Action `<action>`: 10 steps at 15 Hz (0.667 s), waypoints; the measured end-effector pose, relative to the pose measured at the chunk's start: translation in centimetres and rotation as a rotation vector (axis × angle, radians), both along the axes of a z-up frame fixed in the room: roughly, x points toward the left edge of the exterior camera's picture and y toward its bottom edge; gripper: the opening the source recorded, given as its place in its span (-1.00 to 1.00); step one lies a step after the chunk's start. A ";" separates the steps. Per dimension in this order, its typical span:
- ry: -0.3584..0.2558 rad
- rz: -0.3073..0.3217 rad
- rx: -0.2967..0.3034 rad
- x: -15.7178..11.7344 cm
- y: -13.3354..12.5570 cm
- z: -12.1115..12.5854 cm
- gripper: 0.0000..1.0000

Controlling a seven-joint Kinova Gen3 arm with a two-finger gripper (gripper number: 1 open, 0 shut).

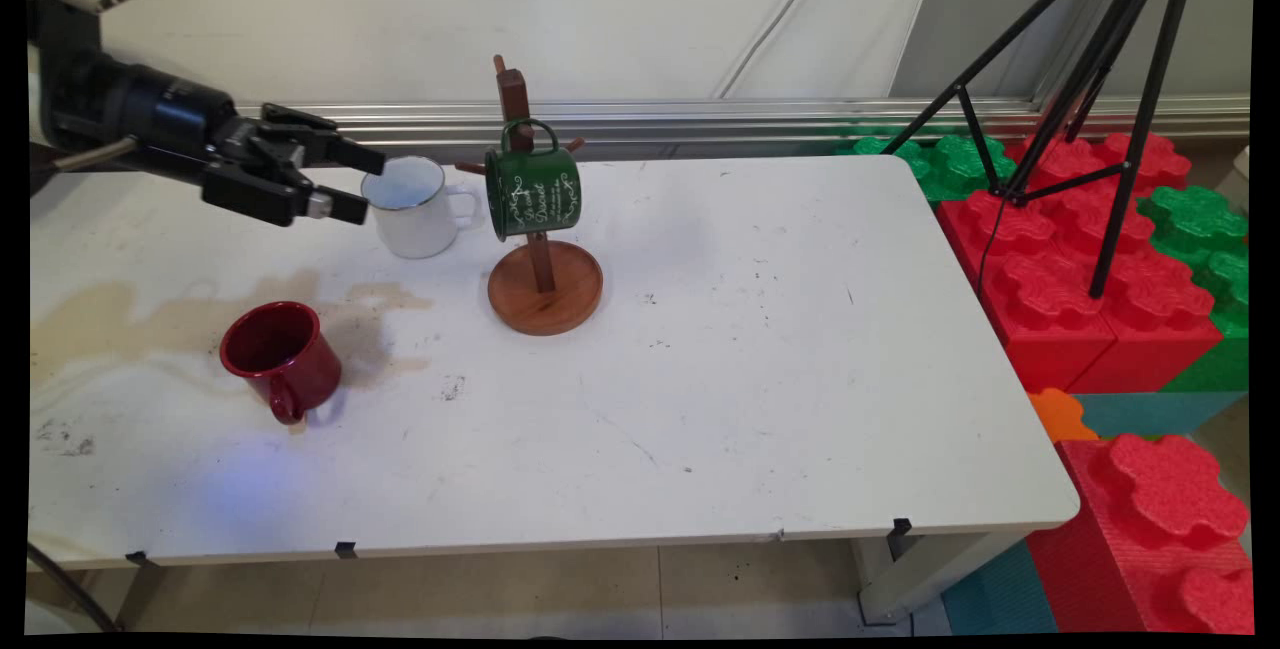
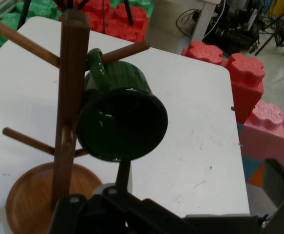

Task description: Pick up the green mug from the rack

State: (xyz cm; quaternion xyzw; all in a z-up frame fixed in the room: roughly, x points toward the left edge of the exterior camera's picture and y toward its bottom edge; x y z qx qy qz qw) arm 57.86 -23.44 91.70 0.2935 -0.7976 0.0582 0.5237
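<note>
Mugs are what this scene turns on: a green enamel mug (image 1: 533,191) hangs by its handle from a peg of the wooden mug tree (image 1: 541,259), left of centre in the main view, its mouth turned toward the hand camera. A white enamel mug (image 1: 412,207) stands upright on the counter (image 1: 760,359) just left of the tree's round base, its handle toward the tree. A dark red mug (image 1: 282,357) stands in the lower left, well apart from the others, beside a brownish stain on the counter top.

The gripper (image 1: 345,181) reaches in from the upper left, lying nearly level, its fingers apart and side by side, the white mug beyond the left one and not between them. Whether a finger touches the rim cannot be told; nothing is clamped.

As things lie, one mug is on the tree and two are on the counter, with the tree's other pegs bare. Red and green foam blocks (image 1: 1090,259) and a black tripod (image 1: 1100,79) fill the right side.
</note>
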 end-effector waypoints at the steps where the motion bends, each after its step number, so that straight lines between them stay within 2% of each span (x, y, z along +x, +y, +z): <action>1: 0.004 0.000 0.000 -0.3 -0.2 -0.2 1.00; 10: 0.036 0.003 0.009 -3.5 -1.7 -2.7 1.00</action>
